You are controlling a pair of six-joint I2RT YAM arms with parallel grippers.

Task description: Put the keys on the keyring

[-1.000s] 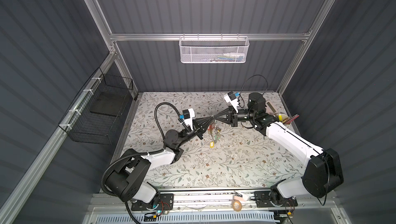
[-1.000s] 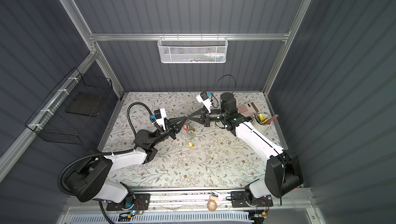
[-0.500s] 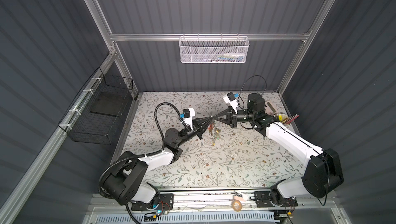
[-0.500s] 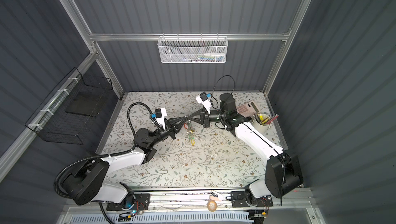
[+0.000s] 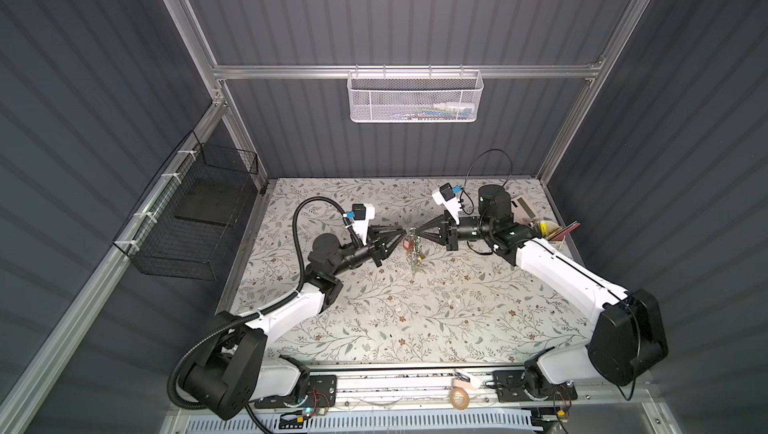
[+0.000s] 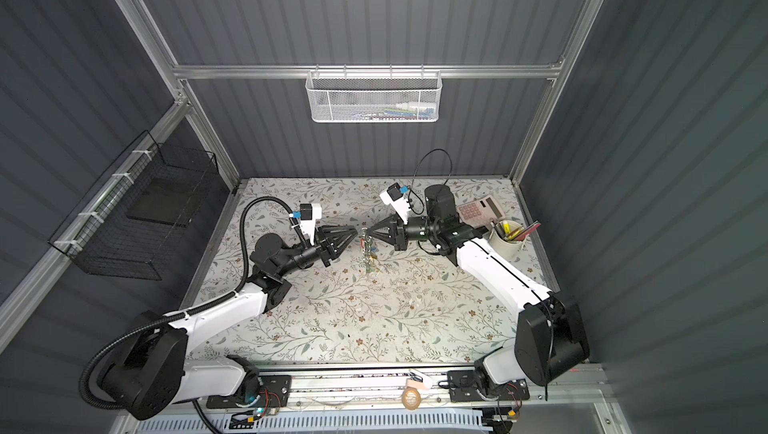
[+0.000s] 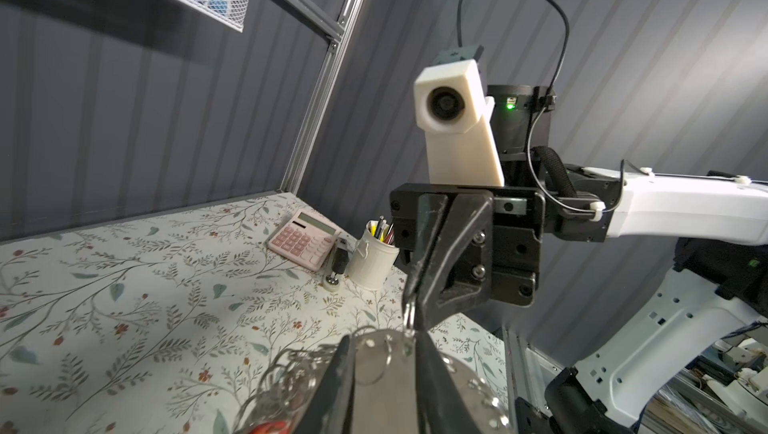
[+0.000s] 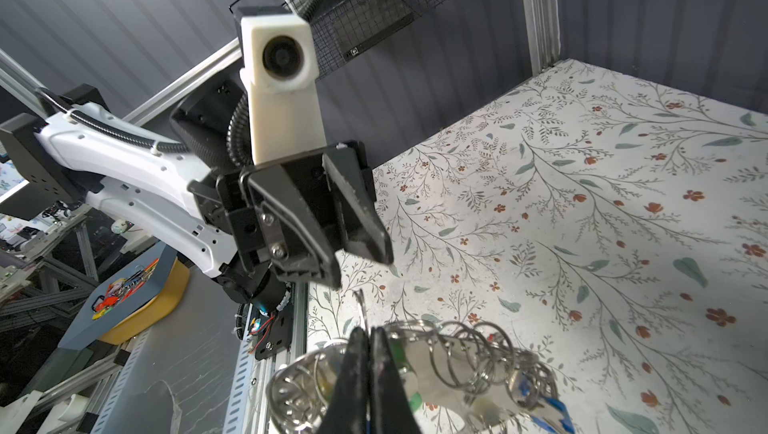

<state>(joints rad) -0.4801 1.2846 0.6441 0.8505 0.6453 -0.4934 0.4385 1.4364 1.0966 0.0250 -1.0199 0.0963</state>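
The keyring point(image 8: 457, 353) is a wire loop strung with many silver rings, keys and coloured tags. It hangs as a bundle point(image 5: 413, 251) point(image 6: 369, 253) above the flowered table. My right gripper point(image 8: 370, 330) point(image 5: 417, 234) point(image 6: 371, 233) is shut on the loop's wire. The keys' green tag point(image 8: 413, 400) shows among the rings right behind my right fingers. My left gripper point(image 7: 384, 334) point(image 5: 403, 234) point(image 6: 355, 233) faces the right one, its tips just short of the loop. Its jaws stand apart, and the right wrist view shows nothing held between them point(image 8: 361, 268).
A pink calculator point(image 6: 478, 209) and a white pen cup point(image 6: 509, 241) stand at the table's back right corner, behind my right arm. A white mesh basket point(image 5: 415, 97) hangs on the back wall. A black wire basket point(image 5: 195, 220) hangs on the left wall.
My left jaws have parted and let go of the bundle. It now hangs from my right gripper alone. Both arms have barely shifted.
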